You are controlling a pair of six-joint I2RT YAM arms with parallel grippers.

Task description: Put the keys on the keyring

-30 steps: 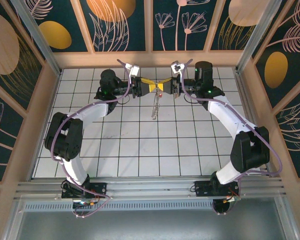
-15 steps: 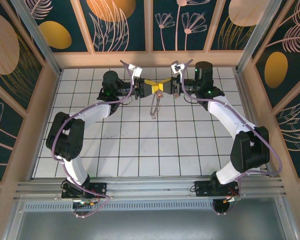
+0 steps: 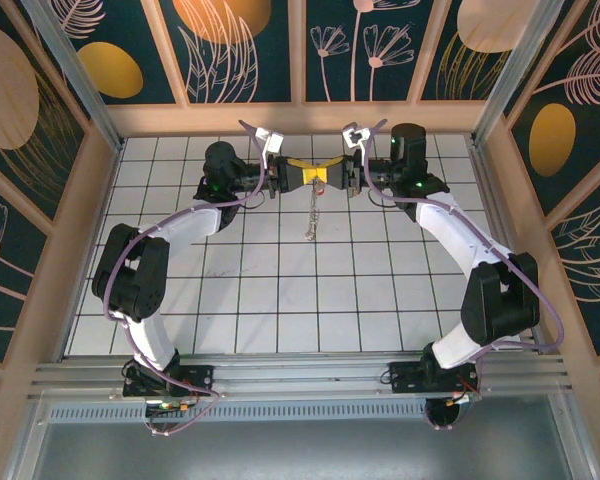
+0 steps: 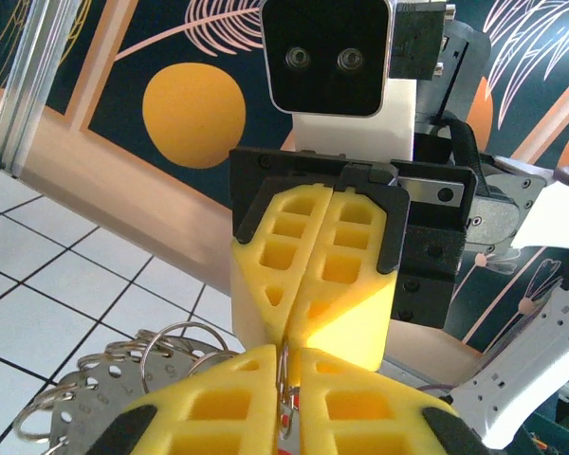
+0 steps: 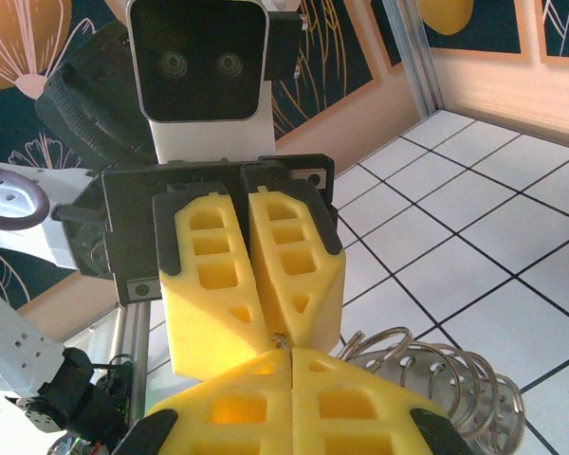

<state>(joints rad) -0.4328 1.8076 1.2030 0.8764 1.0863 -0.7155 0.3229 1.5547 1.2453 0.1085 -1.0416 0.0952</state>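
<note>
Both grippers meet tip to tip above the far middle of the table. My left gripper (image 3: 299, 178) (image 4: 287, 365) is closing on the keyring's thin wire (image 4: 281, 378). A red bit of the key (image 4: 287, 420) shows low in its gap. My right gripper (image 3: 326, 180) (image 5: 291, 353) is shut, and a wire end of the keyring (image 5: 281, 339) pokes out at its tips. The keyring (image 3: 310, 215) hangs below them as a floppy strand. Several steel rings and a perforated metal tag (image 4: 104, 389) (image 5: 436, 374) dangle from it.
White tiled table (image 3: 280, 290) with a wooden rim. The painted back wall (image 3: 300, 60) stands close behind both grippers. Both arms arch in from the near edge, with open tiles between them.
My left gripper moved slightly right, and its jaws nearly closed. The hanging keyring swung slightly and now hangs straighter. The right arm held still.
</note>
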